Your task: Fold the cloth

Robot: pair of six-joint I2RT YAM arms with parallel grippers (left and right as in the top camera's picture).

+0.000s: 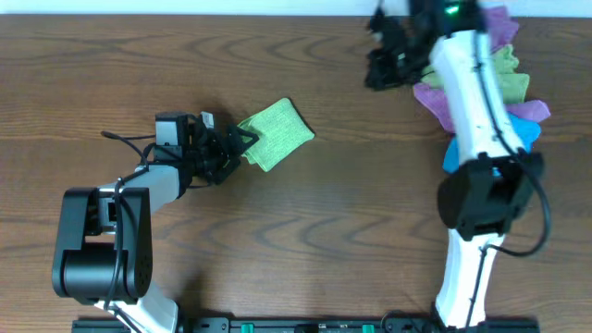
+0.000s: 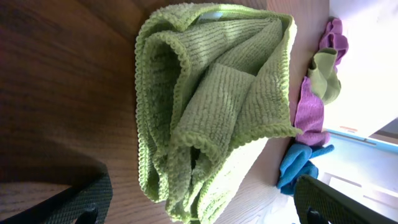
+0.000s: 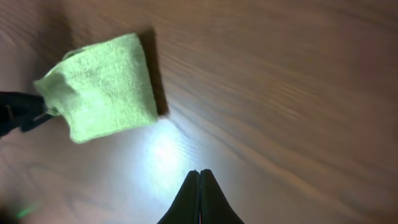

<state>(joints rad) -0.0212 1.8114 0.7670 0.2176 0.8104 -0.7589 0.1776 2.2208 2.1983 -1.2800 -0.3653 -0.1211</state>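
Observation:
A green ribbed cloth (image 1: pixel 276 134) lies folded into a small bundle on the wooden table, left of centre. It fills the left wrist view (image 2: pixel 211 106) and shows in the right wrist view (image 3: pixel 102 87). My left gripper (image 1: pixel 231 148) is open at the cloth's near-left edge, and its two fingers (image 2: pixel 199 211) stand wide apart on either side of the cloth's end. My right gripper (image 1: pixel 379 69) is shut and empty, raised over the table at the back right, its closed tips (image 3: pixel 199 174) well away from the cloth.
A pile of purple, green and blue cloths (image 1: pixel 504 74) lies at the back right beside the right arm, and it also shows in the left wrist view (image 2: pixel 311 106). Bare wooden table (image 1: pixel 351 213) surrounds the green cloth.

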